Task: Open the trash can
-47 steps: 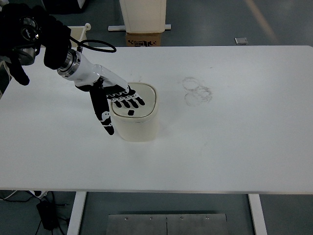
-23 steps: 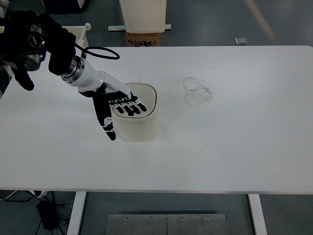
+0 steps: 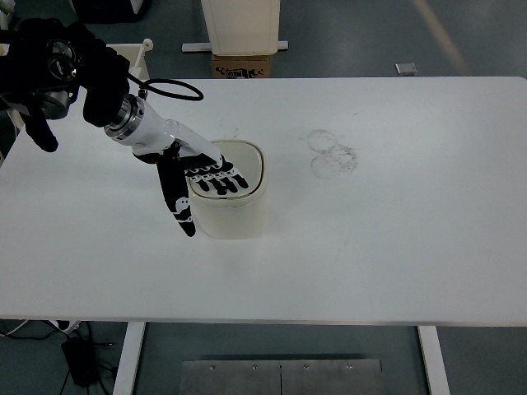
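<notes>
A small cream trash can point(image 3: 235, 210) stands on the white table point(image 3: 395, 239), left of centre. Its lid point(image 3: 245, 160) is down. My left hand point(image 3: 198, 183) reaches in from the upper left, fingers spread flat on the front part of the lid, thumb hanging down past the can's left side. It holds nothing. The black press spot on the lid is hidden under my fingers. My right arm is out of view.
Faint ring marks point(image 3: 331, 153) stain the table right of the can. Beyond the far edge stand a larger white bin point(image 3: 241, 23) and a cardboard box point(image 3: 243, 66) on the floor. A black cable point(image 3: 169, 85) loops by my left forearm.
My left hand shifted slightly down and right over the lid and now covers the black spot that showed one second ago. The lid stays down.
</notes>
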{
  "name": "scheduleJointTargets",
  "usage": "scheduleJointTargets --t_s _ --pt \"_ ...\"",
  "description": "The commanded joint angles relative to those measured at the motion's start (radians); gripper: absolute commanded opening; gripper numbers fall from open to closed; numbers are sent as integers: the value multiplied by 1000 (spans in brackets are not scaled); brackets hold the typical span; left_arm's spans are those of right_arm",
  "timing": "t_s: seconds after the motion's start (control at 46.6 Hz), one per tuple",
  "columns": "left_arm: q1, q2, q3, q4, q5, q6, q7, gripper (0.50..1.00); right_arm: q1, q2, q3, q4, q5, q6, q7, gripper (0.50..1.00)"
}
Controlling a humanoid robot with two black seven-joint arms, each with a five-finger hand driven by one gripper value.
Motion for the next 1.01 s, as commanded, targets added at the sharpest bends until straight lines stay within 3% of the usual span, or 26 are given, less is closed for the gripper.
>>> scheduleJointTargets --t_s 0.0,0.257,0.45,0.601,0.987 --pt "-6 8 -25 19 -1 1 0 1000 0 0 0 0 0 0 0 993" --pt "-2 52 -114 102 -3 1 -5 1000 0 0 0 0 1 0 0 993" --pt "56 49 -224 327 -29 1 -15 1000 0 0 0 0 1 0 0 993" --pt "191 46 -394 476 -37 1 -15 1000 -1 0 2 0 0 0 0 993" --pt "470 51 -830 551 -83 1 -17 1000 0 0 2 0 0 0 0 993"
